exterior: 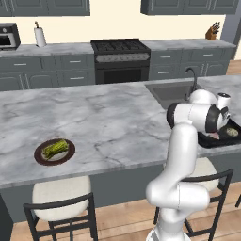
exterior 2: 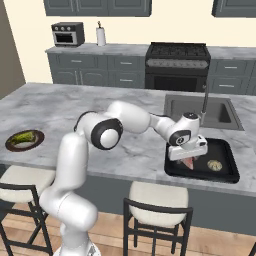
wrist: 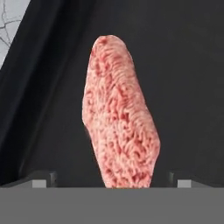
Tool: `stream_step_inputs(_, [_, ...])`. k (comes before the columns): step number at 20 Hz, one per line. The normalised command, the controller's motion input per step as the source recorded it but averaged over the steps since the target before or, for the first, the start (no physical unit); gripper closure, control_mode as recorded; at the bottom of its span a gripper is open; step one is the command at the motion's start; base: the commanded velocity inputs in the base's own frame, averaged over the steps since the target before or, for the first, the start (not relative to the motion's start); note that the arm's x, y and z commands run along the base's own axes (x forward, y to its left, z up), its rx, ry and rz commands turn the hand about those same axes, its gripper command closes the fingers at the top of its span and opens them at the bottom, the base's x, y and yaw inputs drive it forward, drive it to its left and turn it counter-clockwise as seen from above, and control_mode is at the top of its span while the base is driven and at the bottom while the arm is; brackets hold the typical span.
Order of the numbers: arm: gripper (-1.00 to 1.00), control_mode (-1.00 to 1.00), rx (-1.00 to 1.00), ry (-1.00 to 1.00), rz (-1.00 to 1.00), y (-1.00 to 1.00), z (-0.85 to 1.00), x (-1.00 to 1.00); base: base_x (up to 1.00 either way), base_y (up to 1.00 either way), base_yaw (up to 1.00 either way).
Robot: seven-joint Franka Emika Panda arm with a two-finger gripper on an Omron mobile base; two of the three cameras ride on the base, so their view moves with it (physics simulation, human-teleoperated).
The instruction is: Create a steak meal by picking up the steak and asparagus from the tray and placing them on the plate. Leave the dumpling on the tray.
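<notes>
— Two fingers (wrist: 112,181) are seen spread wide apart, astride the steak (wrist: 120,113) lying on the black tray (exterior 2: 227,175).

— And the rest?

— Asparagus (exterior: 55,148) is shown on the plate (exterior: 41,158); the dumpling (exterior 2: 215,164) is left on the tray.

Grey cabinets (exterior: 44,70), black stove (exterior: 120,59), marble counter (exterior: 94,122).

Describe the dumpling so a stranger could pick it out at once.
Find the grey marble island counter and, near its sink, the black shallow rectangular tray at the front edge. On the tray's side away from the white arm sits the small round pale beige dumpling. Its neighbour, the flat oblong pink-red steak, is longer.
</notes>
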Motion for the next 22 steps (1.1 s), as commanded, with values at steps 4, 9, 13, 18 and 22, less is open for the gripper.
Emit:
stream_step_inputs(4, [-1.0,-1.0,0.01,0.0,0.04,-0.12,-0.24,0.29,0.0,0.0,0.0])
stream_step_inputs(9, [1.0,-1.0,0.0,0.0,0.04,-0.05,-0.36,0.17,0.0,0.0,0.0])
stream_step_inputs(13, [1.0,-1.0,0.0,-0.05,0.0,0.0,-0.22,0.01,0.0,0.0,0.0])
stream_step_inputs(18, [1.0,-1.0,0.0,-0.02,0.03,0.05,0.12,-0.09,0.0,0.0,0.0])
stream_step_inputs(22, [1.0,-1.0,-0.03,0.0,0.14,0.37,0.55,-0.47,0.0,0.0,0.0])
